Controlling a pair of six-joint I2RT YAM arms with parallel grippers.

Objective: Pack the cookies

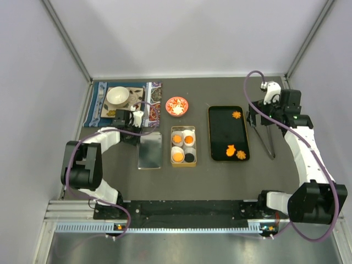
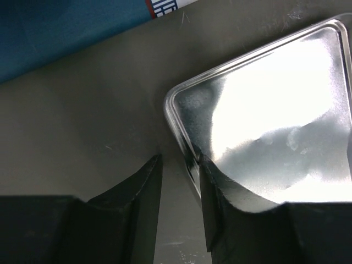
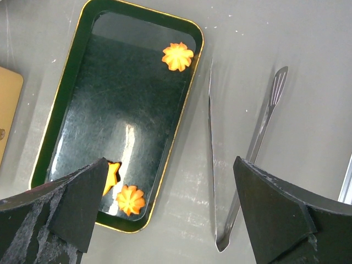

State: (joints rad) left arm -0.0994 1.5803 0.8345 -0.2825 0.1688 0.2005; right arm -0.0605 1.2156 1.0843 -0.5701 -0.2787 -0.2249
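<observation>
Three orange cookies (image 1: 231, 149) lie on the black tray (image 1: 213, 132); others sit in the tin (image 1: 183, 165). They look light, thin, stiff and probably brittle, best pinched gently across the edges. The right claw (image 3: 170, 165) hangs wide open above the tongs (image 3: 242, 159) on the bench (image 1: 220, 181). The left claw (image 2: 180, 159), narrowly parted, sits at the silver lid (image 2: 275, 110) corner.

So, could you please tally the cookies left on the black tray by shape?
Flower-shaped orange cookies: 2
Leaf-like orange cookie, partly hidden in the right wrist view: 1
Total: 3 on the black tray
</observation>
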